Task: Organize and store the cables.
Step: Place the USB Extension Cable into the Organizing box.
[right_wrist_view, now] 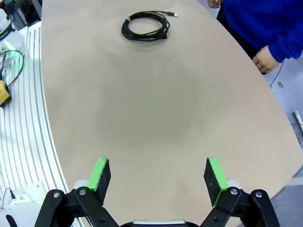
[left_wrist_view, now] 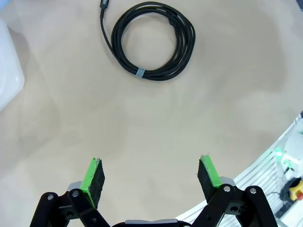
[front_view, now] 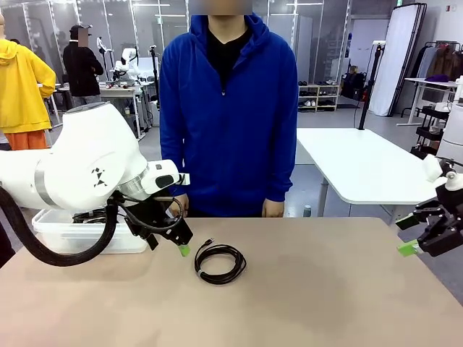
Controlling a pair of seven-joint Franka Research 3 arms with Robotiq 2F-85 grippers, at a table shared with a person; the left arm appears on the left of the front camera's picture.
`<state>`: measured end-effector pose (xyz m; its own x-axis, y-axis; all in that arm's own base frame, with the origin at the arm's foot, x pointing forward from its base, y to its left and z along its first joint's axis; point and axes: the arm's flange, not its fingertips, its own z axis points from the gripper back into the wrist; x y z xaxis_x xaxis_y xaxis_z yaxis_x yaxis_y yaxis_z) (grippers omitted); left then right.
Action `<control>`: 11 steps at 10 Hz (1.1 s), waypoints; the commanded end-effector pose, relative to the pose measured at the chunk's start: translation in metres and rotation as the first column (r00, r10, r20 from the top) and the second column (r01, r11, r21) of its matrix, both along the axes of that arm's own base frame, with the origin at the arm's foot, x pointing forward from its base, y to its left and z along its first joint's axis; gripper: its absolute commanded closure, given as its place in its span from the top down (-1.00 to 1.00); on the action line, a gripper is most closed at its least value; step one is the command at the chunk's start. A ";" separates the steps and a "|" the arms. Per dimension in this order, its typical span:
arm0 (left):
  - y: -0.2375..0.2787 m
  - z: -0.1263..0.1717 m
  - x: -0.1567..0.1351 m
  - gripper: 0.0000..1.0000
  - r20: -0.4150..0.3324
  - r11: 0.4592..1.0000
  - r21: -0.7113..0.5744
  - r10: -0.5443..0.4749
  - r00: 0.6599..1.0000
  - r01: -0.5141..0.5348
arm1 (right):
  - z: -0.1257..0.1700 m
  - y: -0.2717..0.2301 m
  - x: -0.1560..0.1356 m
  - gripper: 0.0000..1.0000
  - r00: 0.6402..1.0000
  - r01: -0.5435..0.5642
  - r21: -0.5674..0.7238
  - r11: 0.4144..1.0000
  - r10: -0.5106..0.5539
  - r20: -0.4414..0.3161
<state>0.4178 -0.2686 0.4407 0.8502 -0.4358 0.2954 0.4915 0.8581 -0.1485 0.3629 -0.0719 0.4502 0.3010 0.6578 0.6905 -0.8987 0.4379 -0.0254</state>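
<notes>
One coiled black cable (front_view: 220, 262) lies flat on the tan table, a slim connector sticking out at its far left. The left wrist view shows the coil (left_wrist_view: 152, 40) bound by a small grey tie, well ahead of the fingers. My left gripper (front_view: 176, 244) hangs open just left of the coil, well above the table, nothing between its green pads (left_wrist_view: 93, 175). My right gripper (front_view: 423, 235) is open at the table's right edge, far from the cable (right_wrist_view: 146, 25), and holds nothing.
A clear plastic bin (front_view: 81, 229) with dark cords inside stands at the table's left, behind my left arm. A person in a blue hoodie (front_view: 228, 108) stands at the far edge, hands down by the table. Bare tabletop (front_view: 333, 289) spreads to the right.
</notes>
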 end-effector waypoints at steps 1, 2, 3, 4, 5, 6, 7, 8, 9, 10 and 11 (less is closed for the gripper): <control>0.002 0.005 -0.003 1.00 0.011 1.000 -0.003 -0.005 1.000 0.005 | 0.001 0.003 0.000 1.00 1.000 -0.019 -0.004 1.000 0.019 0.005; 0.002 0.005 -0.003 1.00 0.011 1.000 -0.003 -0.005 1.000 0.005 | 0.001 0.003 0.000 1.00 1.000 -0.019 -0.004 1.000 0.019 0.005; 0.002 0.005 -0.003 1.00 0.011 1.000 -0.003 -0.005 1.000 0.005 | 0.001 0.003 0.000 1.00 1.000 -0.019 -0.004 1.000 0.019 0.005; 0.000 0.002 -0.001 1.00 0.005 1.000 -0.002 0.000 1.000 0.000 | 0.001 0.003 0.000 1.00 1.000 -0.019 -0.004 1.000 0.019 0.005; -0.009 -0.010 -0.001 1.00 -0.017 0.996 0.035 0.086 0.996 -0.085 | 0.001 0.003 0.000 1.00 1.000 -0.019 -0.004 1.000 0.019 0.005; -0.017 -0.019 -0.001 1.00 -0.020 0.996 0.023 0.088 0.996 -0.087 | 0.001 0.003 0.000 1.00 1.000 -0.019 -0.004 1.000 0.019 0.005; -0.023 -0.025 0.005 1.00 -0.039 0.994 0.022 0.108 0.993 -0.107 | 0.001 0.003 0.000 1.00 1.000 -0.019 -0.004 1.000 0.019 0.005; -0.031 -0.032 0.019 1.00 -0.076 0.983 0.037 0.180 0.981 -0.177 | 0.001 0.003 0.000 1.00 1.000 -0.019 -0.004 1.000 0.019 0.005; -0.044 -0.039 0.026 1.00 -0.063 0.969 0.096 0.232 0.971 -0.226 | 0.001 0.003 0.000 1.00 1.000 -0.019 -0.004 1.000 0.019 0.005; -0.055 -0.049 0.032 1.00 -0.080 0.946 0.137 0.305 0.949 -0.293 | 0.001 0.003 0.000 1.00 1.000 -0.019 -0.004 1.000 0.019 0.005; -0.066 -0.055 0.038 1.00 -0.116 0.940 0.120 0.331 0.936 -0.318 | 0.001 0.003 0.000 1.00 1.000 -0.019 -0.004 1.000 0.019 0.005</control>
